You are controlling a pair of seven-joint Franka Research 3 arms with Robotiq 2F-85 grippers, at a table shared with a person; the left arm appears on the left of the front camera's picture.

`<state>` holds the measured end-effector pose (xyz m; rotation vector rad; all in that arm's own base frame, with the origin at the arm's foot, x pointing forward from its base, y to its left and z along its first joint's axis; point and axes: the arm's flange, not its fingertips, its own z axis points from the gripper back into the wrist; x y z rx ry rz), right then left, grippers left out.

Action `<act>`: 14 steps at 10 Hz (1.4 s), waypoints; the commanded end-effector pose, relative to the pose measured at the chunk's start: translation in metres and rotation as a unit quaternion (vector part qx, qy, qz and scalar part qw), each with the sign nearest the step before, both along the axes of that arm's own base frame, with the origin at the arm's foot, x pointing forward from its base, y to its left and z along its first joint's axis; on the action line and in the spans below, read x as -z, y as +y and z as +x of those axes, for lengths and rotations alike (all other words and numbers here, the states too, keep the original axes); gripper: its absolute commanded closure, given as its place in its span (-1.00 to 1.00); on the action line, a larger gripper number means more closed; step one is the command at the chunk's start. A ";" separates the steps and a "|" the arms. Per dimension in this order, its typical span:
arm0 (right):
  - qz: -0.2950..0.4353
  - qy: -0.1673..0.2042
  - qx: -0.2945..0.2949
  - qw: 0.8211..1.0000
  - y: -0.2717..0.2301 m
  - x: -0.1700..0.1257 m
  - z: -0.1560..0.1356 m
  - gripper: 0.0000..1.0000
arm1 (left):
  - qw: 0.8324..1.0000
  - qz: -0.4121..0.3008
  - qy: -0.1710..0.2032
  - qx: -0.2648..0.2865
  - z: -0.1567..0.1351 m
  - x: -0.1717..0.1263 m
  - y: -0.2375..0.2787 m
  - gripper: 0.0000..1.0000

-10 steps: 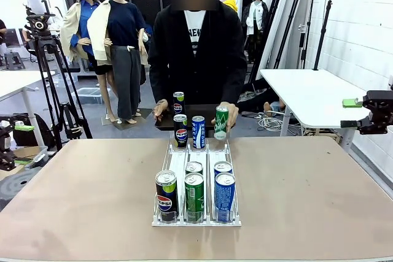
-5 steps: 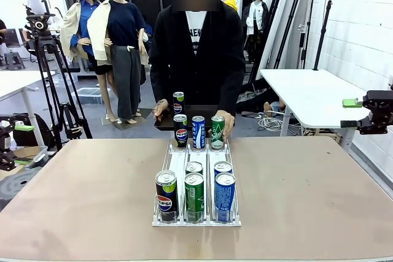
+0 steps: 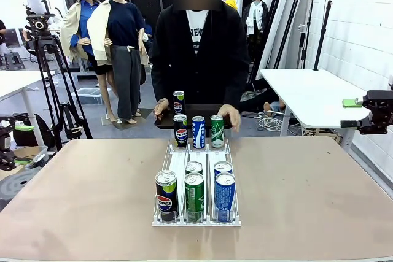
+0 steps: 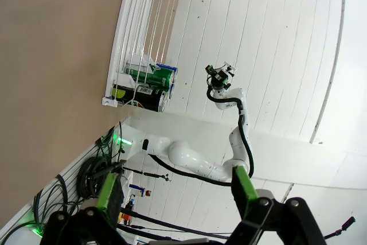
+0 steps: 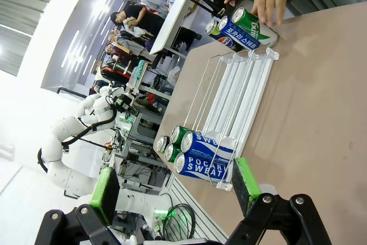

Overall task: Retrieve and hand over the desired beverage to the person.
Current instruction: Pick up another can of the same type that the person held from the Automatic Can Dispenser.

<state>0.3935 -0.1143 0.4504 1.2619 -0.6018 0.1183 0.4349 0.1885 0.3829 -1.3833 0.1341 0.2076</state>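
Note:
The person (image 3: 196,47) in a black jacket stands at the far side, holding a black tray (image 3: 202,110) with one Pepsi can (image 3: 178,102) on it. A white three-lane wire rack (image 3: 196,179) holds beverage cans: a black Pepsi (image 3: 166,196), a green can (image 3: 194,197) and a blue Pocari Sweat (image 3: 225,196) at the near end, and a Pepsi (image 3: 180,131), a blue can (image 3: 198,132) and a green can (image 3: 217,131) at the far end. The person's hand (image 3: 231,116) rests just beside that far green can. My left gripper (image 4: 176,190) and right gripper (image 5: 176,187) are open, empty and far from the rack (image 5: 241,96).
A second green can (image 3: 194,168) and a second blue can (image 3: 223,167) sit behind the rack's front row. Bare brown table (image 3: 80,200) spreads on both sides of the rack. A white side table (image 3: 307,93) stands at the back right, a camera tripod (image 3: 46,59) at the back left.
The person set the green can down at the far end of the rack's right lane and let go; the hand now sits beside it. Both grippers stayed still.

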 end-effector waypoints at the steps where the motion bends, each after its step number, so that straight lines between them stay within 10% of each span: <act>1: -0.001 -0.001 0.001 1.000 0.001 0.000 0.000 -1.00 | 1.000 0.003 -0.001 0.002 -0.004 -0.003 -0.001 -1.00; 14: -0.004 0.006 -0.028 1.000 0.024 -0.008 0.004 -1.00 | 1.000 0.003 -0.001 0.002 -0.004 -0.003 -0.001 -1.00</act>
